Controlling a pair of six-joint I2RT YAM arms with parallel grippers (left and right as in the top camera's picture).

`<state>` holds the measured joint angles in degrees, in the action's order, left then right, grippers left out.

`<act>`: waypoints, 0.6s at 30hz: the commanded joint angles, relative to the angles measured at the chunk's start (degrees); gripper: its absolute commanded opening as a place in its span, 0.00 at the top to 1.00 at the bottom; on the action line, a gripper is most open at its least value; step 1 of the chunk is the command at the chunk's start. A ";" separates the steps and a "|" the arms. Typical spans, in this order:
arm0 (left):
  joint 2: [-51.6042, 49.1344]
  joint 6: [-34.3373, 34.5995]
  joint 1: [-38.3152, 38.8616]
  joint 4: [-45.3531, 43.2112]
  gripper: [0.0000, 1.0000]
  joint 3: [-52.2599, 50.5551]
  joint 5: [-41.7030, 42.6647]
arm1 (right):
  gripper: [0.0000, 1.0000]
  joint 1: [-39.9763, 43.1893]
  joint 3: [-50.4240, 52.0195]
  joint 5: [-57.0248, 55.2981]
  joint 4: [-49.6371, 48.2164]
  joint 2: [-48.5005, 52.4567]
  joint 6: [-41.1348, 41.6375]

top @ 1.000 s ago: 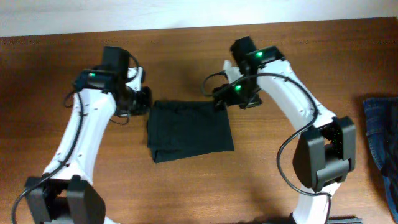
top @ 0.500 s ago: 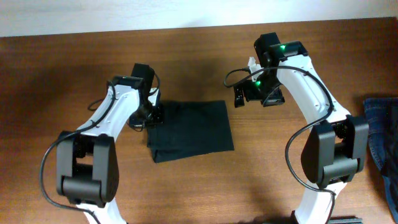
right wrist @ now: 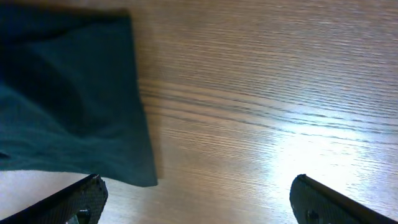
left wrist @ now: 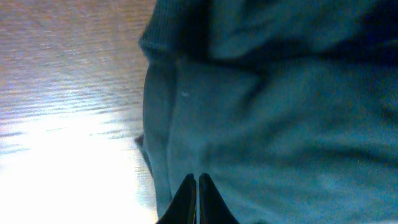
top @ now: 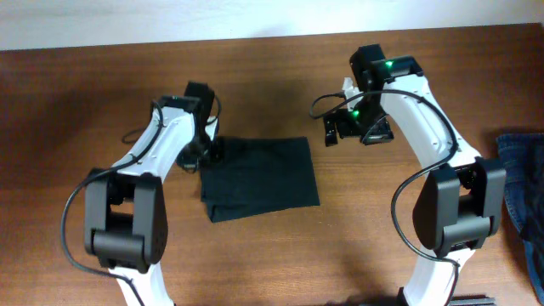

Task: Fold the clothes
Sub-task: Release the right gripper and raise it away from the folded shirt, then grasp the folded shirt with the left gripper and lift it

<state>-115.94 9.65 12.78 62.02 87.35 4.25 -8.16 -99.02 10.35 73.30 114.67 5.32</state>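
My right arm shifted rightward, my left moved down: my left gripper [top: 208, 155], shut, sits at the left edge of the folded black soft-fabric T-shirt [top: 259, 177] on the brown wooden table [top: 357, 246]. My right gripper [top: 331, 132] hangs wide open just off its top-right corner. Likely near the last fold, and the next move needs a fresh edge grip.

I can read no lettering, number, brand or sign in any of my views; the black T-shirt [top: 259, 177] shows me only plain fabric.
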 commanded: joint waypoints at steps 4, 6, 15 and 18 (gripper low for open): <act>10.25 -8.39 5.38 1.99 0.93 6.78 0.83 | 0.01 7.56 -0.68 -0.76 1.07 -2.58 -0.39; 11.47 -13.77 8.00 1.90 0.85 6.78 0.85 | 0.01 10.36 -0.66 -0.81 1.88 -2.56 -0.44; 9.57 -22.69 17.29 0.55 0.58 5.29 0.87 | 0.01 19.96 -0.63 -5.60 3.21 -2.56 -0.44; 7.74 -22.88 19.89 0.17 0.34 5.29 0.87 | 0.01 21.94 -0.63 -5.68 3.21 -2.56 -0.39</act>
<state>-105.84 -10.68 30.74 62.65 93.36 4.47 12.19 -99.02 6.66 76.36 114.26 5.32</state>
